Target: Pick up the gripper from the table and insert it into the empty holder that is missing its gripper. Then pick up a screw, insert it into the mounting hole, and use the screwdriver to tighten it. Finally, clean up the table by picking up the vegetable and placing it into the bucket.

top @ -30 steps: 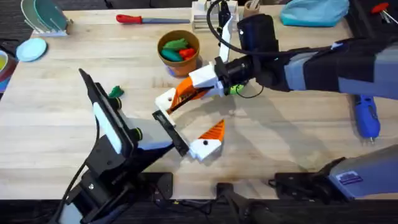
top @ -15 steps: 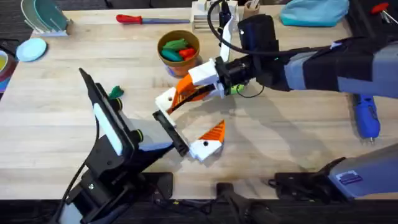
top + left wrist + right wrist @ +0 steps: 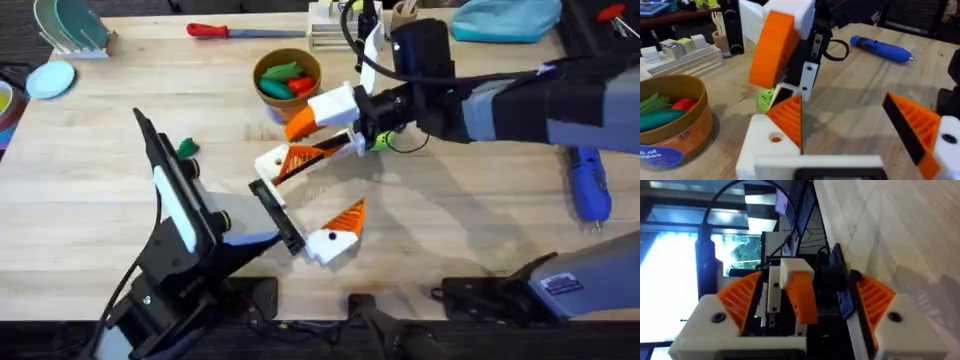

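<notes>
Your right end effector point(image 3: 318, 128) has lifted toward the bucket point(image 3: 287, 79) since earlier, spread; left end effector point(image 3: 305, 203) spread; holder's point(image 3: 272, 162) screw hole point(image 3: 775, 137) visible; bench point(image 3: 450, 200) carries screwdriver point(image 3: 588, 187).

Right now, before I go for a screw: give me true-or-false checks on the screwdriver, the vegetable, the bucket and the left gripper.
1. The blue electric screwdriver lies on the table with no gripper on it. True.
2. The dark green toy vegetable is inside the orange-brown bucket. False: it lies on the table beside the left arm.
3. The red-handled tool lies near the table's far edge. True.
4. The left gripper is shut. False: its fingers stand wide apart.
</notes>
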Controlling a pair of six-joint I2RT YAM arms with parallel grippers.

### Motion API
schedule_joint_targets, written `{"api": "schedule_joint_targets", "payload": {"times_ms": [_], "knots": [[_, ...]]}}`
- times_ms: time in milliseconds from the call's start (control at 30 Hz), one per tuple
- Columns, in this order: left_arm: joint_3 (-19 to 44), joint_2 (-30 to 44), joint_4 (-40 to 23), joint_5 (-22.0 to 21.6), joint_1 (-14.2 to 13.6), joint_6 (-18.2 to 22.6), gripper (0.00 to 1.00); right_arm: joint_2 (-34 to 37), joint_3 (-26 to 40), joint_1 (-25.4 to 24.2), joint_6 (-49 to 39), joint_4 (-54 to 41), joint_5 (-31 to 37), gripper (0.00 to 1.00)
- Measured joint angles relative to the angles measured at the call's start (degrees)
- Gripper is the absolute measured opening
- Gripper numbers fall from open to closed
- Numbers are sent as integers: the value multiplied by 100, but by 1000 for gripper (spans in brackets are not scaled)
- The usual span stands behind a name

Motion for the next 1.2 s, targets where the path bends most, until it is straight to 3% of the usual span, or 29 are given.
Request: {"api": "schedule_joint_targets", "payload": {"times_ms": [300, 533, 733, 900, 1067, 1200], "knots": [[0, 0, 2, 15, 0, 0, 993, -2, 194, -415, 5, 311, 112, 993], [0, 0, 2, 17, 0, 0, 993, -229, 703, -636, -363, -4, 825, 992], [0, 0, 2, 17, 0, 0, 992, -726, 1265, -673, -1544, -2240, 2012, 992], [0, 0, 2, 17, 0, 0, 993, -1166, 1787, -671, -2807, -4311, 3563, 992], [0, 0, 2, 17, 0, 0, 993, -1388, 2124, -549, -3702, -5477, 5257, 993], [0, 0, 2, 20, 0, 0, 993, -1260, 2133, -207, -4252, -5957, 6084, 993]]}}
